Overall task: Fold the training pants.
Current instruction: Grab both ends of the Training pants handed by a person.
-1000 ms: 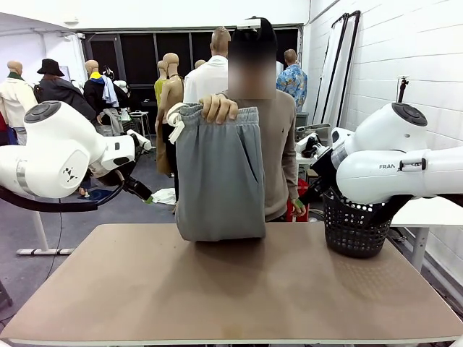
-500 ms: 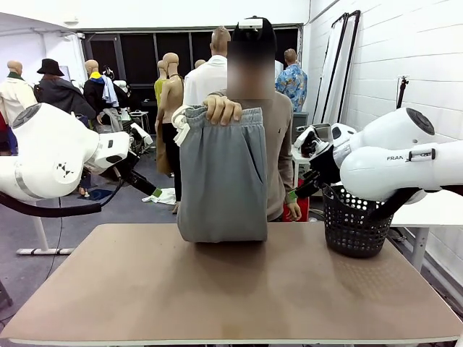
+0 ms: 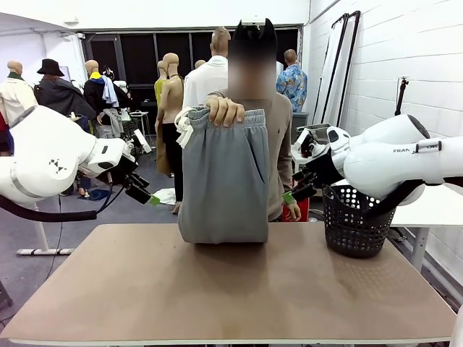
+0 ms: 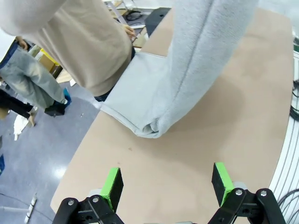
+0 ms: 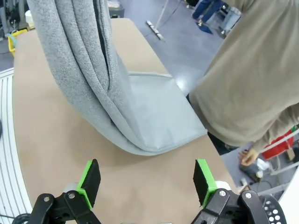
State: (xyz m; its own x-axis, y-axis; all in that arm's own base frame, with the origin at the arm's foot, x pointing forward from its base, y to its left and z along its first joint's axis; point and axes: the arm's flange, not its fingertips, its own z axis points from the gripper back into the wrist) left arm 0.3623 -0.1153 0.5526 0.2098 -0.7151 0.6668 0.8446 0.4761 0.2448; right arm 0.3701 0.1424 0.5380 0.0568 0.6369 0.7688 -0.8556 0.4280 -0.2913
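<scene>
A person's hand (image 3: 223, 110) holds the light grey training pants (image 3: 223, 177) up by the gathered waistband at the table's far edge. Their lower fold rests on the tabletop (image 3: 217, 289). My left gripper (image 3: 147, 194) hovers open to the left of the pants, apart from them. In the left wrist view the open left gripper (image 4: 167, 182) points at the pants' folded end (image 4: 154, 112). My right gripper (image 3: 291, 194) hangs open just right of the pants. Its own view shows the right gripper (image 5: 148, 179) open before the draped fabric (image 5: 117, 112).
A black plastic basket (image 3: 354, 220) stands at the table's back right corner, under my right arm. The person in a beige sweater (image 5: 247, 79) stands behind the far edge. The near half of the brown table offers free room.
Both grippers have moved inward toward the pants. The person has kept the pants held up, nearly still.
</scene>
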